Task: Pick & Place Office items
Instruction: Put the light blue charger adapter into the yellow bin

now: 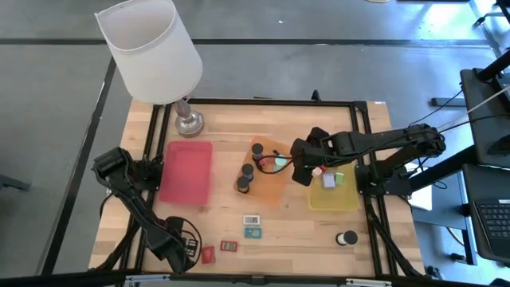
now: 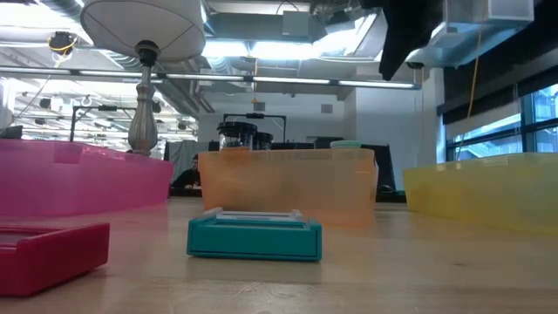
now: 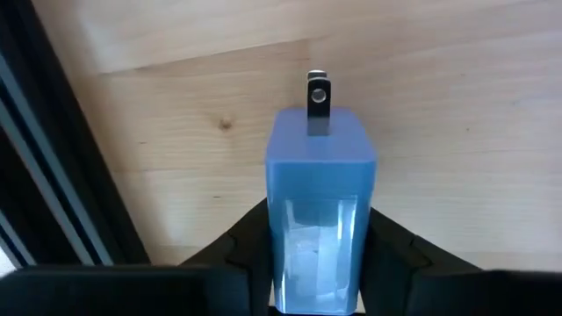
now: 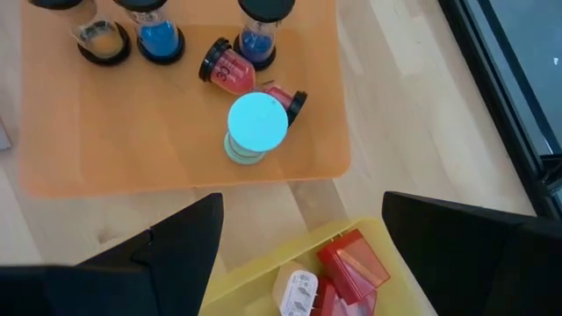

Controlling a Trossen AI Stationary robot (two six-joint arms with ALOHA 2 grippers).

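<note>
Clamping a blue plug-shaped block (image 3: 320, 211), the left gripper (image 1: 182, 249) sits at the near-left corner of the table (image 1: 303, 231), well away from the orange tray (image 1: 267, 190) and toward the front edge; its dark fingers (image 3: 241, 241) press both flanks of the block, metal prong pointing forward, which reads as a fresh pinch ready for lifting. Right gripper (image 1: 307, 169) hovers between the orange tray and the yellow tray (image 1: 335, 199) just beside it, fingers spread wide and holding nothing; the stance suggests it has nothing to carry at present. Orange tray holds several black-capped bottles (image 4: 160, 35) standing upright, one red-filled bottle (image 4: 230, 68) tipped on its side, and a teal round one (image 4: 257, 123) upright near the tray's middle. Yellow tray holds red blocks (image 4: 351, 263) and a white plug-like piece (image 4: 297, 294). Pink tray (image 1: 187, 171), on the far side of the orange tray from the yellow one, looks bare from above. Loose on the wood in front of the orange tray: a white flat rectangle (image 1: 253, 219), a teal flat rectangle (image 1: 253, 233), a red one (image 1: 208, 254), another red one, and a black roll (image 1: 347, 237) off toward the yellow tray's front. Lamp (image 1: 151, 48) stands behind the pink tray. Sorting appears roughly midway.
</note>
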